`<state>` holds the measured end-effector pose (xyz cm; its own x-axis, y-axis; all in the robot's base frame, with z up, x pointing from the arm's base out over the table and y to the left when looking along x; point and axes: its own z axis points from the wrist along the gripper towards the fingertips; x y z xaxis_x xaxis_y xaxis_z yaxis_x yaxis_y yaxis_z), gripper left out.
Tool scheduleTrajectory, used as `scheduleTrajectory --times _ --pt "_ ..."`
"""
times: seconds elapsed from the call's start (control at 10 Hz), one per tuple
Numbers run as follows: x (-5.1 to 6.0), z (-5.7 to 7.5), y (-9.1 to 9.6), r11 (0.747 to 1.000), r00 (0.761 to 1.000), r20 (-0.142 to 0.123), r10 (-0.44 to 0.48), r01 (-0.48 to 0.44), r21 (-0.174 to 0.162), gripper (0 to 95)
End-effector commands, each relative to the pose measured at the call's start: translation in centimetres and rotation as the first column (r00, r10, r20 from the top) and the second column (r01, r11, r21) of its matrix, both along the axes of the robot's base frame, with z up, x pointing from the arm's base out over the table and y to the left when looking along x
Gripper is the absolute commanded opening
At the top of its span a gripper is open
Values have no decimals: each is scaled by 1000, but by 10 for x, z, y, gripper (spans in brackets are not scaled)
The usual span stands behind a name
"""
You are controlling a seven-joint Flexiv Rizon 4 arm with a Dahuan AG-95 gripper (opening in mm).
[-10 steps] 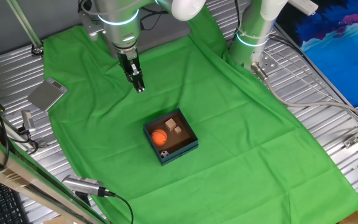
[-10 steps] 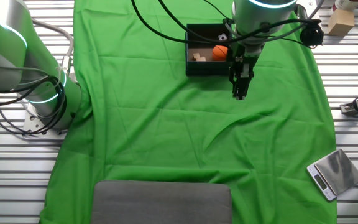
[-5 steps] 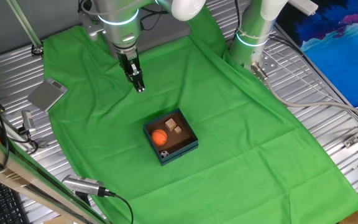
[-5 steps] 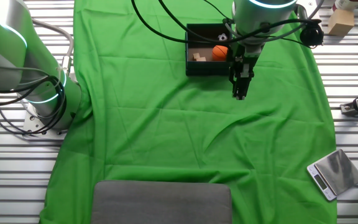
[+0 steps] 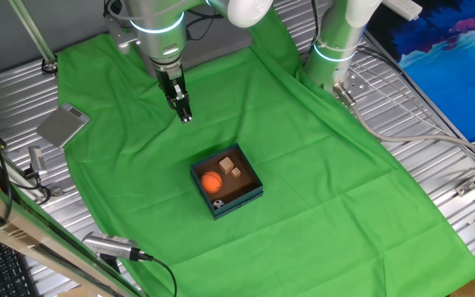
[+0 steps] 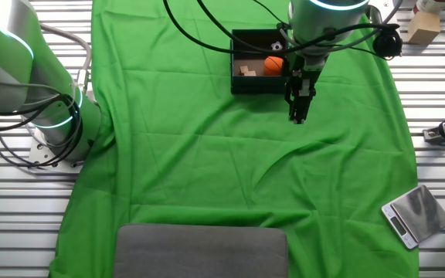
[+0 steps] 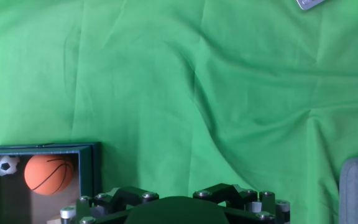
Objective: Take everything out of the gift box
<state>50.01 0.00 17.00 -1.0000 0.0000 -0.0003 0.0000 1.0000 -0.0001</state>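
1. Gripper [image 5: 185, 116] up over bare green cloth [image 5: 303, 165], well apart from the gift box [image 5: 226, 182], out at 11 o'clock from it in one fixed view; fingers wide open, nothing between them; same open gripper in the other fixed view [image 6: 297, 116].
2. Gift box sitting flat near the middle of the cloth in one fixed view, teal walls outside, brown floor inside; in the other fixed view up at 12 o'clock on the cloth [image 6: 247, 83], just past the gripper at 10 o'clock from its tip.
3. Inside the box: orange ball [image 5: 211, 182] toward the 8 o'clock corner; two wooden cubes [image 5: 230, 167] beside it toward 1 o'clock, close together; all apart from the gripper.
4. Hand view: box corner [image 7: 92, 168] down at 8 o'clock of the picture; orange ball [image 7: 48, 173] resting against the near wall; soccer ball [image 7: 5, 165] just apart from it at its 9 o'clock; cubes barely showing at the bottom edge.
5. Elsewhere: small scale [image 5: 63, 125] partly on the cloth at 9 o'clock in one fixed view; grey pad [image 6: 201, 251] at 6 o'clock on the cloth in the other fixed view.
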Motion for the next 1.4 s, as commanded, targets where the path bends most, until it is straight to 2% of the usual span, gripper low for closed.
scheduleTrajectory --times 0.1,0.3,1.4 --pt "0 0 0 999 1000 6 26 -26 22 0" --pt "0 0 0 1000 1000 3 26 -26 13 0" --pt "0 0 0 1000 1000 3 26 -26 13 0"
